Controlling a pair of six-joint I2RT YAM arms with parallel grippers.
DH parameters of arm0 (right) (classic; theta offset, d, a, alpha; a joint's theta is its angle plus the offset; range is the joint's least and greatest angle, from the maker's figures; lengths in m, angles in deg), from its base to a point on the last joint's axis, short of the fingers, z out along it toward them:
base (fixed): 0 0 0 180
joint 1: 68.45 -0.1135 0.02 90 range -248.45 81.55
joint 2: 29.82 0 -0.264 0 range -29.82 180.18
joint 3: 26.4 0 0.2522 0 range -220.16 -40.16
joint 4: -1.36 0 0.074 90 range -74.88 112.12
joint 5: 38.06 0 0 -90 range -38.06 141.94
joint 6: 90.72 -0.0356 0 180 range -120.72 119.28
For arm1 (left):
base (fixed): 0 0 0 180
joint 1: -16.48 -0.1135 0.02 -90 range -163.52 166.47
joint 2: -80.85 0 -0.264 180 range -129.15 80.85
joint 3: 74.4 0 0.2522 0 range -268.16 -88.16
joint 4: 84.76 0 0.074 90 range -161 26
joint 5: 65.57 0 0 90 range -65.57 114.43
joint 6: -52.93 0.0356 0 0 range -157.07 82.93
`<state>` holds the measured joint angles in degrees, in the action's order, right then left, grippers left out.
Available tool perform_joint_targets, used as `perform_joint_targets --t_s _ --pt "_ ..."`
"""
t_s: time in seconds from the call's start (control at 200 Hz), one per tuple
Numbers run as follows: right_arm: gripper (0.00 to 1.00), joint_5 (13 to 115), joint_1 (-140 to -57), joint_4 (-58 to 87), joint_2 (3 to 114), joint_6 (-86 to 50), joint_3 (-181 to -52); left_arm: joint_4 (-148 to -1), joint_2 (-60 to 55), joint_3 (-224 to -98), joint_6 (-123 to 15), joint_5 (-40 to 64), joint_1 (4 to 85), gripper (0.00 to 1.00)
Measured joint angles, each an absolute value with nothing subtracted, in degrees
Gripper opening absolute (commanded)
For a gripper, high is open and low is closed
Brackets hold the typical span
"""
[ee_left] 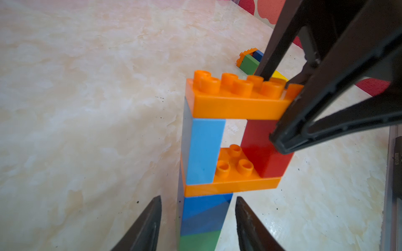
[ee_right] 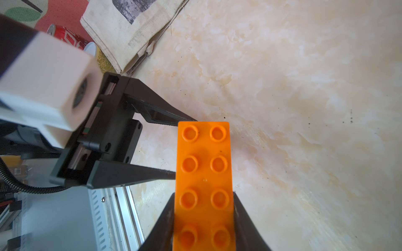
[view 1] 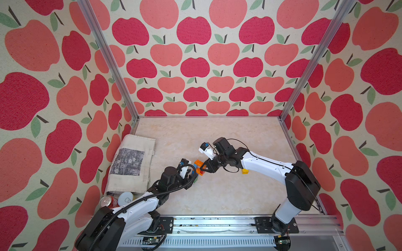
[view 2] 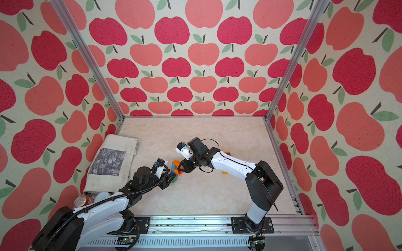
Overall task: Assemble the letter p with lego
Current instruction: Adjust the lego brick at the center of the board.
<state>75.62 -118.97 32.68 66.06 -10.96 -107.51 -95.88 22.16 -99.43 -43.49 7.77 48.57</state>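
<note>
The lego build (view 1: 199, 167) (view 2: 175, 167) stands upright mid-table. In the left wrist view it reads green (ee_left: 199, 241), blue (ee_left: 204, 208), a flat orange brick (ee_left: 230, 185), then a light blue (ee_left: 204, 152) and a red brick (ee_left: 256, 152) under a long orange top brick (ee_left: 237, 106). My right gripper (ee_right: 203, 193) (view 1: 203, 168) is shut on the sides of that top orange brick (ee_right: 203, 163). My left gripper (ee_left: 198, 197) (view 2: 169, 180) is open, its fingers standing on either side of the blue and green column with gaps showing.
A loose yellow brick (view 1: 245, 171) lies under the right arm, beside a small cluster with a green brick (ee_left: 249, 64). A folded cloth bag (view 1: 132, 163), a red can (view 1: 107, 201) and a white tin (view 1: 125, 197) sit at the left. A metal rail (view 1: 217, 223) runs along the front.
</note>
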Motion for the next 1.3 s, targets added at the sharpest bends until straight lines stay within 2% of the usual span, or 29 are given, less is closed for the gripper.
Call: perform_joint_targets --t_s 0.655,0.8,0.951,1.161,1.301 --pt "0.18 74.96 -118.89 32.73 66.10 -11.60 -107.58 -97.44 17.41 -100.02 -42.85 10.10 50.52 0.38" --pt "0.18 74.70 -118.89 32.99 66.82 -12.25 -108.41 -97.79 16.96 -100.13 -42.46 10.98 50.67 0.37" --pt "0.18 74.33 -118.91 33.21 67.39 -12.89 -108.63 -98.05 15.58 -100.63 -42.48 11.70 50.91 0.41" --pt "0.18 73.65 -118.91 33.62 67.85 -13.32 -109.28 -98.27 14.09 -101.55 -42.46 12.73 51.24 0.38" --pt "0.18 73.28 -118.89 33.65 67.94 -13.74 -109.41 -98.72 13.31 -101.85 -42.44 13.16 51.41 0.40"
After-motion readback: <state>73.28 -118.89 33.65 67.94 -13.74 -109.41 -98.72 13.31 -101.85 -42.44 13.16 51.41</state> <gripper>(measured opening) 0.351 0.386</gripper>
